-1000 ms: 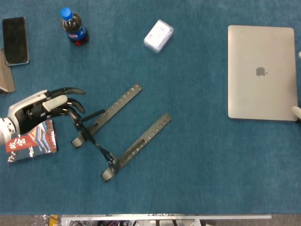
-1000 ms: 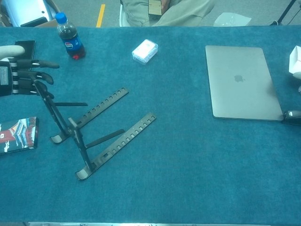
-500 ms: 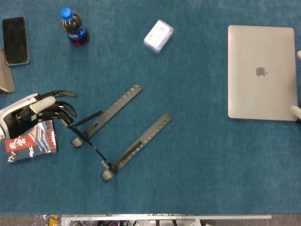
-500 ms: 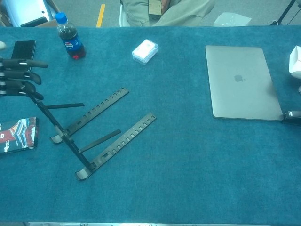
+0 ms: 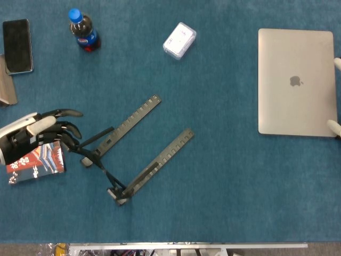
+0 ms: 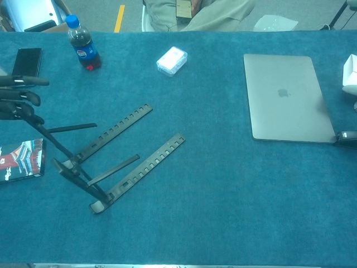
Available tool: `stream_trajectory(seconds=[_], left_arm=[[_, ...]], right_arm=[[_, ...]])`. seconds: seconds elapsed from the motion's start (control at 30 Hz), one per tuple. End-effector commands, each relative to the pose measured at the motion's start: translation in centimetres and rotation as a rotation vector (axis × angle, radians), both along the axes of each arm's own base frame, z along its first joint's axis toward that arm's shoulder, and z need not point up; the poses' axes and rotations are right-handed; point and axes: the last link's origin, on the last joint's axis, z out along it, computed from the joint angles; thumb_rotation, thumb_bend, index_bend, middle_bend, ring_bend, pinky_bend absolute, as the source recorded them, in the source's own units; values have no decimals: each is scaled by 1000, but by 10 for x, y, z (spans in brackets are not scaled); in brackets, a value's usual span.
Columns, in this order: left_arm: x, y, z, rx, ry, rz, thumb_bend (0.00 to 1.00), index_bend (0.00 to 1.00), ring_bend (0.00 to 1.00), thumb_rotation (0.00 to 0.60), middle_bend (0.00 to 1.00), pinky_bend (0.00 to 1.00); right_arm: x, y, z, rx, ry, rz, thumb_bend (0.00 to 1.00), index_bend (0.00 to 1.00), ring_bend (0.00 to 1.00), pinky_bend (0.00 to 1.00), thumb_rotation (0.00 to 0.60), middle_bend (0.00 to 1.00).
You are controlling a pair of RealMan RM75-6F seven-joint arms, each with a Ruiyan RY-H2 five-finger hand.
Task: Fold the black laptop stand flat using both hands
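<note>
**Laptop stand, black, part-folded; left hand on its raised frame**

Item: laptop stand, black metal, on the blue tabletop, left of centre. Two notched rails lie flat on the cloth, parallel and angled up to the right. At their near ends a cross frame with two thin props stands lifted off the surface; the chest view shows it leaning steeply toward the left edge, with both feet of the stand resting on the cloth.

Left hand: at the left edge, fingers partly open around the top of the raised frame, seemingly holding it. The exact contact is small and dark against dark, so the grip is judged rather than certain.

Right hand: only pale tips show at the far right edge, beside the laptop. Whether the fingers are wide or closed cannot be told. It is well apart from the stand.

Progress: rails down, frame not yet down. Judged about midway. What is left is to lower the frame and props onto the rails until all lies level. The task asks for both hands, and only one is at the stand.

Surroundings, outward:
- Booklet, red and white, under the left hand.
- Phone, dark, far left corner.
- Cola bottle, blue cap, upright.
- Small white box, top centre.
- Laptop, silver, lid closed, far right.
</note>
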Motion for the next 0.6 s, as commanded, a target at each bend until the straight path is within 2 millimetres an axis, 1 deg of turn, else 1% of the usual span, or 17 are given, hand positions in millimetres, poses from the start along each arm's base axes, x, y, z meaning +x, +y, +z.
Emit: stream_trajectory(seconds=[0.03,0.1,0.23,0.3,0.6], left_arm=[[0,-1,0,-6,-1,-10,251,188,404,271,400,257],[0,-2,1,-13,-2,-20,251,189,405,272,406,257],[-1,-5,3,-27,-5,-39,251,239,425,271,437,296],[-1,-7,3,-35,-2,-52,251,257,432,271,446,300],[-3,-12,4,-68,-9,-81,251,260,433,243,447,300]], right_arm=[[0,0,0,0,0,0,94,36,42,144,600,112],[0,0,0,1,0,0,94,36,42,145,600,112],[0,1,-1,3,1,-2,94,36,42,144,600,112],[1,1,-1,4,2,-2,94,36,42,144,600,112],[1,1,-3,8,2,-2,94,36,41,145,600,112]])
